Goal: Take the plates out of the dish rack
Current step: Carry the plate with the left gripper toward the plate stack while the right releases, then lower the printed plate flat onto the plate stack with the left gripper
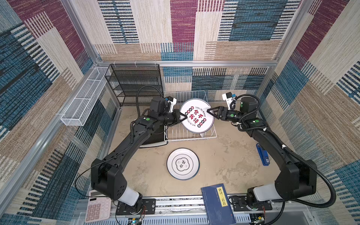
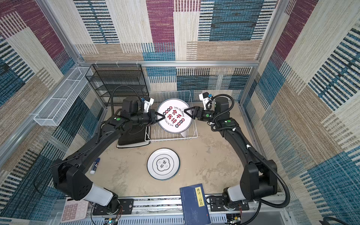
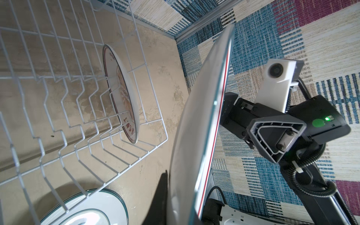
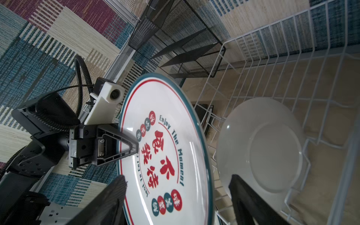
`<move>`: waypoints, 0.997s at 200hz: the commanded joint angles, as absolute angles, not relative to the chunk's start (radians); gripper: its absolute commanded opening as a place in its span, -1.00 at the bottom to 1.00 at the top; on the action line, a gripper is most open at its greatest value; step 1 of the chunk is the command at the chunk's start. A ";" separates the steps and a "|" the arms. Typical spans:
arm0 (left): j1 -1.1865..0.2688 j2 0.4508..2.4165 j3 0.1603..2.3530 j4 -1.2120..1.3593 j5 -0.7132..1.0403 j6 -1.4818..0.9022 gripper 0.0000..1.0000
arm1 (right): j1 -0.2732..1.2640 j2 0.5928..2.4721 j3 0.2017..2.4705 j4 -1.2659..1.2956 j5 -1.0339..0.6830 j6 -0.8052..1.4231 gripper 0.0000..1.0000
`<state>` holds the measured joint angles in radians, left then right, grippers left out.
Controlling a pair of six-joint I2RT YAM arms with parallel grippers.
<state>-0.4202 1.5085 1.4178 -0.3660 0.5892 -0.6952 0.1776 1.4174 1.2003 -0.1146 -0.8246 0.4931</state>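
Left jaws pinch plate (image 1: 196, 116) rim, clear above rack (image 1: 181, 134)

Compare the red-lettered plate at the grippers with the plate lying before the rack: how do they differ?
Pose: the red-lettered plate is tilted up above the dish rack; the black-emblem plate lies flat on the table. Hold: the left gripper pinches the red-lettered plate's rim; the black-emblem plate is untouched. Print: red characters and roundels against a black emblem in a lobed outline. Both are round, white, dark-rimmed.

Black arms (image 1: 124, 148) with white base sleeves (image 1: 128, 194) — green dots (image 1: 148, 119), ribbed cables (image 1: 329, 187), white wrist cameras (image 1: 227, 96).
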 commanded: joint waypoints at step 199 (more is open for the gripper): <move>-0.414 0.888 0.737 -0.635 0.475 -0.784 -1.00 | 0.293 1.041 0.922 -0.237 -0.708 -0.225 0.98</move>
